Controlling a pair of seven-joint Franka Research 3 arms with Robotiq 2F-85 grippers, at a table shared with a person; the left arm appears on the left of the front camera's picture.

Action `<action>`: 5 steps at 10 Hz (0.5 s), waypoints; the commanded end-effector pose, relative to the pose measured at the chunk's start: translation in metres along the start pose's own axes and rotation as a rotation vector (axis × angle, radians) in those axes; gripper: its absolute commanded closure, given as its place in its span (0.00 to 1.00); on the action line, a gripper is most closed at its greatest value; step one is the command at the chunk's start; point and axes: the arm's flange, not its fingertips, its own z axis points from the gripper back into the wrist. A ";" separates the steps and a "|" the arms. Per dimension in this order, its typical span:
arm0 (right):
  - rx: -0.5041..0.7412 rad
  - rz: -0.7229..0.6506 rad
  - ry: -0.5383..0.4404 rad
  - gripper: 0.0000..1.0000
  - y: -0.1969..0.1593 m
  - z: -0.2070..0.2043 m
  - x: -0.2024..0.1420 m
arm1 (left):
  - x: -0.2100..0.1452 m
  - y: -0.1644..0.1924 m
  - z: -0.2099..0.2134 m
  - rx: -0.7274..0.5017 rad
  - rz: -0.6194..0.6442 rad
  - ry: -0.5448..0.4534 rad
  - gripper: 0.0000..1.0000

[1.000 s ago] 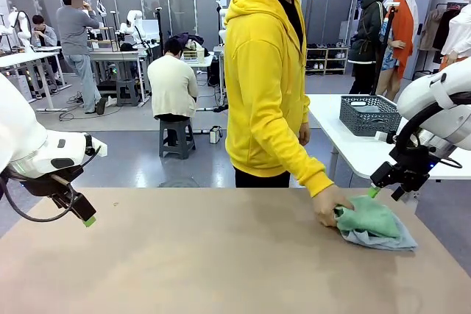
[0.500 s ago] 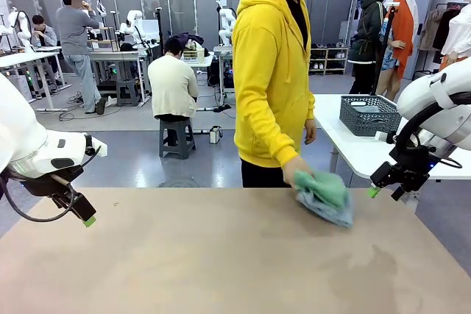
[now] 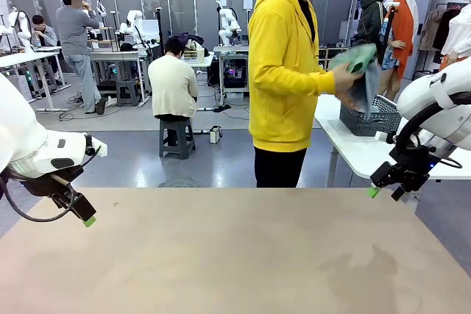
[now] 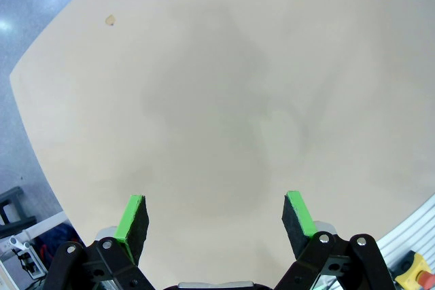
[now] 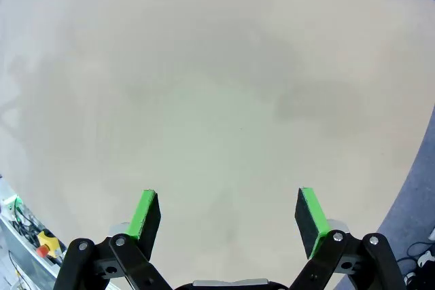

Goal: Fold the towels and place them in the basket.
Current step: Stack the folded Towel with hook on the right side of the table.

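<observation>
A person in a yellow hoodie stands beyond the table's far edge and holds both towels bunched in their hands, the green towel point(image 3: 355, 56) above the pale blue-grey towel point(image 3: 366, 87). The towels hang just over the dark grey lattice basket point(image 3: 375, 118), which stands on a white side table point(image 3: 353, 148) at the right. My left gripper point(image 3: 85, 217) hovers at the brown table's left edge, open with nothing in it point(image 4: 216, 219). My right gripper point(image 3: 385, 191) hovers off the table's right far corner, also open with nothing between its fingers point(image 5: 228, 215).
Below both grippers lies the bare brown table point(image 3: 221, 255), whose surface also shows in the wrist views point(image 4: 217, 86) point(image 5: 217, 86). Other people and work tables stand far behind.
The person lifted the bunched towels off the table's right side, turned, and carried them up over the basket. Neither arm has moved.
</observation>
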 end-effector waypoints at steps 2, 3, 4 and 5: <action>0.013 0.012 -0.004 0.00 -0.002 0.000 0.001 | 0.000 -0.001 0.000 0.010 0.001 0.003 0.00; 0.013 0.012 -0.004 0.00 -0.002 0.000 0.001 | 0.000 -0.001 0.000 0.010 0.001 0.003 0.00; 0.013 0.012 -0.004 0.00 -0.002 0.000 0.001 | 0.000 -0.001 0.000 0.010 0.001 0.003 0.00; 0.013 0.012 -0.004 0.00 -0.002 0.000 0.001 | 0.000 -0.001 0.000 0.010 0.001 0.003 0.00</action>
